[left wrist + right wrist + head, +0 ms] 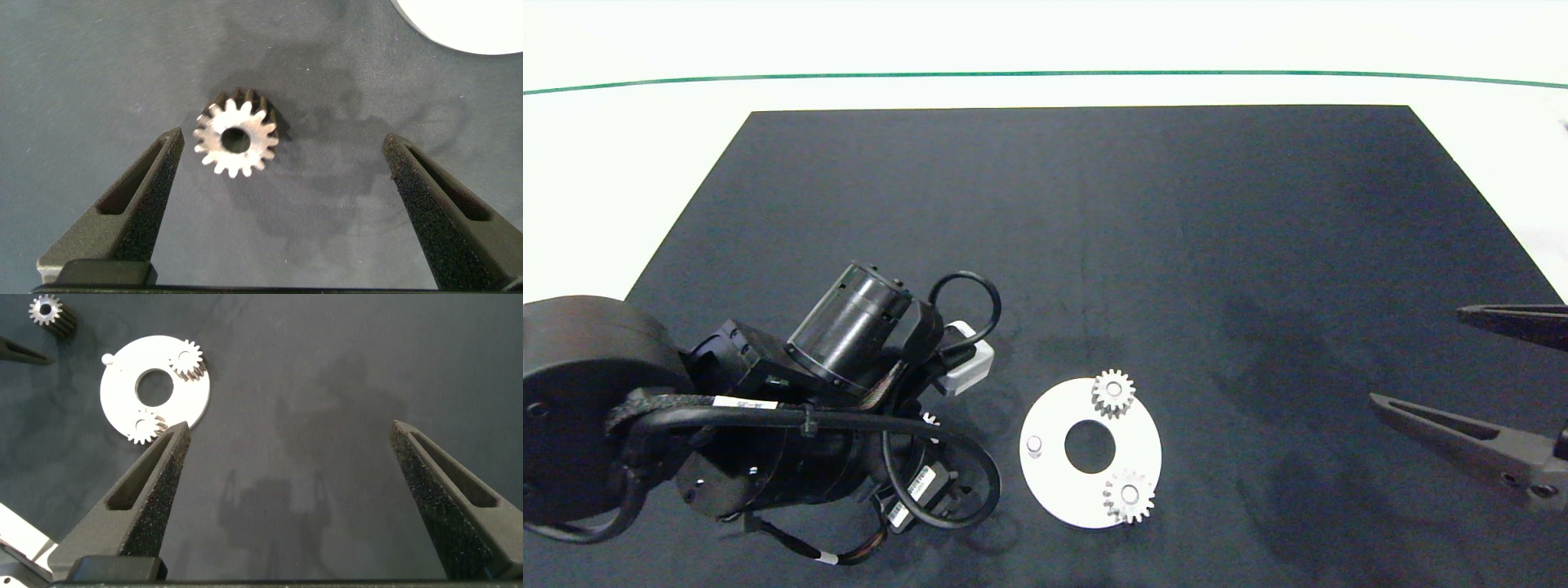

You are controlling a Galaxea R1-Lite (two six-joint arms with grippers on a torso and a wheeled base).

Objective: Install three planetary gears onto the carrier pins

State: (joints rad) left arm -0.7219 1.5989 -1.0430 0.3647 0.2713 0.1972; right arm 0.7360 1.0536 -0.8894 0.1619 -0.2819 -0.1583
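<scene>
Two gears are already seated on the disc (1054, 482), so I'm on the last gear (236, 138). It lies flat on the mat left of the disc, between my left gripper (282, 167)'s spread fingers (nothing held). Next move: close on it, then carry it to the bare pin (1034, 443), probably needing careful bore alignment. The right gripper (290, 469) idles open, far right.

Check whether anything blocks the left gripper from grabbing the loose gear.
Nothing visible does. The left gripper hangs over the loose gear with its jaws open either side, only bare mat between. The free pin on the disc is also uncovered.
</scene>
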